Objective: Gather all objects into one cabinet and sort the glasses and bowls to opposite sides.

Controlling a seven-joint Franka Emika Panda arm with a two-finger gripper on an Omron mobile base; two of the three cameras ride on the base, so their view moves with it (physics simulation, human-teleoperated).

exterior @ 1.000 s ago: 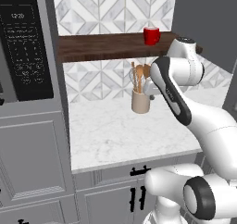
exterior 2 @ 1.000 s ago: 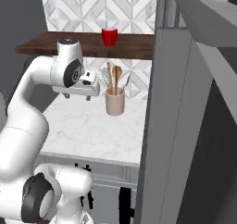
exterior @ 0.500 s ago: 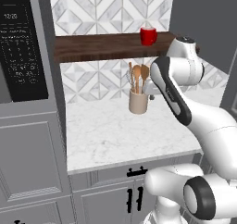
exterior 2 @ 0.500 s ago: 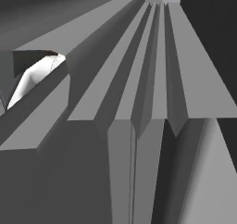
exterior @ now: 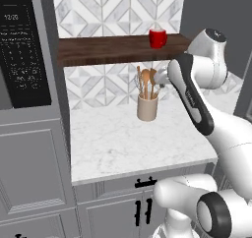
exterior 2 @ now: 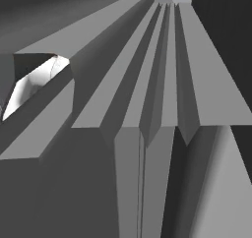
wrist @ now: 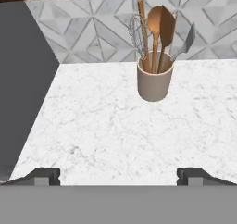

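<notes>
cup (exterior: 158, 38) stands upright on the dark wooden shelf (exterior: 108, 50), towards its right end, above the crock (exterior: 147, 106) of utensils on the desk (exterior: 128, 138). fingers (wrist: 118, 176) are spread wide and empty, their tips at the bottom of the hand view, aimed down over bare marble with the crock (wrist: 154, 82) ahead and slightly right. the cup lies above and behind where the fingers point, so the next reach likely needs the hand raised and levelled towards the shelf. grey panels (exterior 2: 147, 109), probably a cabinet door, crowd the right base view.
</notes>
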